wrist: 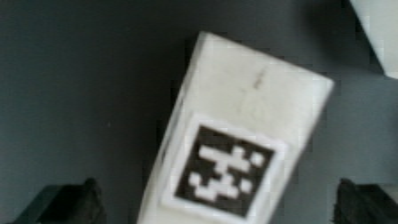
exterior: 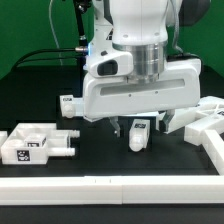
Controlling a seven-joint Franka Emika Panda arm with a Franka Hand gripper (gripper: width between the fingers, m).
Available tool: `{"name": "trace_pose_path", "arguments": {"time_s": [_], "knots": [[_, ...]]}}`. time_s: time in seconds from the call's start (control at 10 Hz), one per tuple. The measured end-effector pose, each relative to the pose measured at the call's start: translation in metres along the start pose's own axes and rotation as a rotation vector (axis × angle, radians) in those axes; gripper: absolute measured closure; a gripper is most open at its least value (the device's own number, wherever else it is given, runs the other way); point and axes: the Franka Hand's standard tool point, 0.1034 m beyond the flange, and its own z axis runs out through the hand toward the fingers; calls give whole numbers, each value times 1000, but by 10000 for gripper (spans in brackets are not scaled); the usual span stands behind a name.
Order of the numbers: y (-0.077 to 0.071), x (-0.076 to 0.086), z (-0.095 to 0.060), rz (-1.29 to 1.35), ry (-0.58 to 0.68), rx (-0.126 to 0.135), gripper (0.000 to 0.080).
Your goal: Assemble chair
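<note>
My gripper (exterior: 132, 129) hangs low over the black table, jaws open, straddling a small white chair part (exterior: 139, 134) that bears a black-and-white tag. In the wrist view that same white chair part (wrist: 240, 150) lies tilted between the two dark fingertips (wrist: 71, 202), with a gap on each side, so nothing is gripped. A blocky white chair part with tags (exterior: 36, 144) rests at the exterior view's left. More white chair parts (exterior: 205, 118) lie at the exterior view's right, partly hidden by my hand.
A long white border rail (exterior: 110, 188) runs along the table's front edge, and another rail (exterior: 212, 145) angles in at the exterior view's right. Black cables hang behind the arm.
</note>
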Motion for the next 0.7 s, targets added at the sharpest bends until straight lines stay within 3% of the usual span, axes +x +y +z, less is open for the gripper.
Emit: {"name": "trace_pose_path", "arguments": {"time_s": [0.3,0.5,0.7], "knots": [[1,1,1,-13,11,-2,155],[1,1,1,-13,10,-2,497],[2,2,-5,-59,16,-4,517]]}}
